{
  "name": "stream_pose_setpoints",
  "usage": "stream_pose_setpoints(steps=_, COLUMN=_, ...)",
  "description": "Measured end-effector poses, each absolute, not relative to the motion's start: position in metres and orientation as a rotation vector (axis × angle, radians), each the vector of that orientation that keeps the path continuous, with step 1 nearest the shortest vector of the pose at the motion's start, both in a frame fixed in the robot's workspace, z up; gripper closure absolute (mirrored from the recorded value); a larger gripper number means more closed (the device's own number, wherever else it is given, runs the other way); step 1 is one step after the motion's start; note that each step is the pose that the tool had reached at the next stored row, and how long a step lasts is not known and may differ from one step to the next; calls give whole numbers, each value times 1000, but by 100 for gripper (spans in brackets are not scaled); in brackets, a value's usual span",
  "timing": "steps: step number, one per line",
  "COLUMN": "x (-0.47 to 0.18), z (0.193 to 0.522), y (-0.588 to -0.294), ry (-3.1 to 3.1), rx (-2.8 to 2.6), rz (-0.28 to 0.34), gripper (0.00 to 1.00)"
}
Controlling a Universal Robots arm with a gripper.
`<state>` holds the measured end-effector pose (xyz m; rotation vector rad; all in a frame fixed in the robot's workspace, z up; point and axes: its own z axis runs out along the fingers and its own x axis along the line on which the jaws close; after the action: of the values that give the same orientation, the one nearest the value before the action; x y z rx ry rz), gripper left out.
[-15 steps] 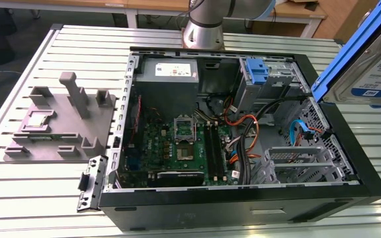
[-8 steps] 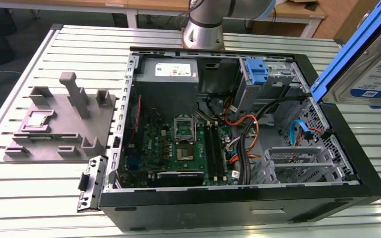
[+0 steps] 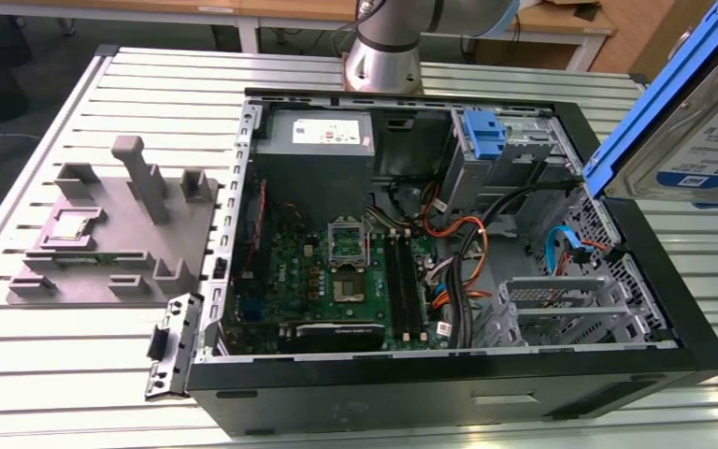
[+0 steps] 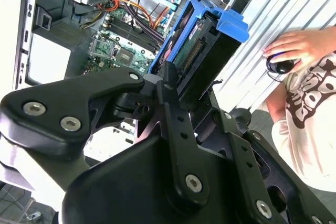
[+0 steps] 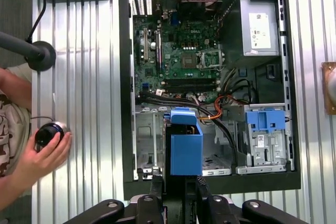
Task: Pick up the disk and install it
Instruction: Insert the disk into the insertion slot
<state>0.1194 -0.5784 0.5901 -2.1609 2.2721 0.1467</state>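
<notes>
My gripper (image 4: 190, 92) is shut on the disk (image 4: 202, 35), a silver hard drive in a bright blue bracket, which I hold on edge in the air. In the first wrist view the disk (image 5: 185, 142) hangs over the case's metal drive cage (image 5: 149, 140), with my gripper (image 5: 180, 181) clamping its near end. In the exterior view the disk (image 3: 690, 112) fills the upper right corner, tilted, with its white-and-blue label showing, above the open computer case (image 3: 459, 379) and apart from it.
Inside the case lie a green motherboard (image 3: 347, 271), a grey power-supply box (image 3: 319, 138), a fixed blue-handled drive bay (image 3: 486, 140), orange and black cables (image 3: 459, 253) and an empty cage (image 3: 559, 304). A grey fixture (image 3: 109, 234) sits on the slatted table. A person's hand (image 5: 44, 153) holds a mouse.
</notes>
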Motion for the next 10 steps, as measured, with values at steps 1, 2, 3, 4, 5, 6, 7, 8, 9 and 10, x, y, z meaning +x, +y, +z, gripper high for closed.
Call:
stream_pose_setpoints(steps=1, x=119, z=589, y=-578, ry=2272, rx=-2161, rz=147, gripper=65)
stream_pose_setpoints(steps=2, x=119, z=588, y=-578, ry=2272, rx=-2161, rz=147, gripper=65)
stream_pose_setpoints(steps=3, x=119, z=587, y=-578, ry=2272, rx=-2161, rz=147, gripper=65)
stream_pose_setpoints(steps=4, x=119, z=586, y=-578, ry=2272, rx=-2161, rz=147, gripper=65)
stream_pose_setpoints(steps=5, x=119, z=586, y=-579, ry=2272, rx=-2161, rz=147, gripper=65)
stream_pose_setpoints(steps=6, x=119, z=586, y=-579, ry=2272, rx=-2161, rz=147, gripper=65)
stream_pose_setpoints(steps=7, x=119, z=586, y=-579, ry=2272, rx=-2161, rz=147, gripper=65)
stream_pose_setpoints(steps=8, x=119, z=586, y=-578, ry=2272, rx=-2161, rz=147, gripper=65)
stream_pose_setpoints(steps=9, x=119, z=586, y=-578, ry=2272, rx=-2161, rz=147, gripper=65)
stream_pose_setpoints(steps=10, x=119, z=585, y=-578, ry=2272, rx=-2161, rz=147, gripper=65)
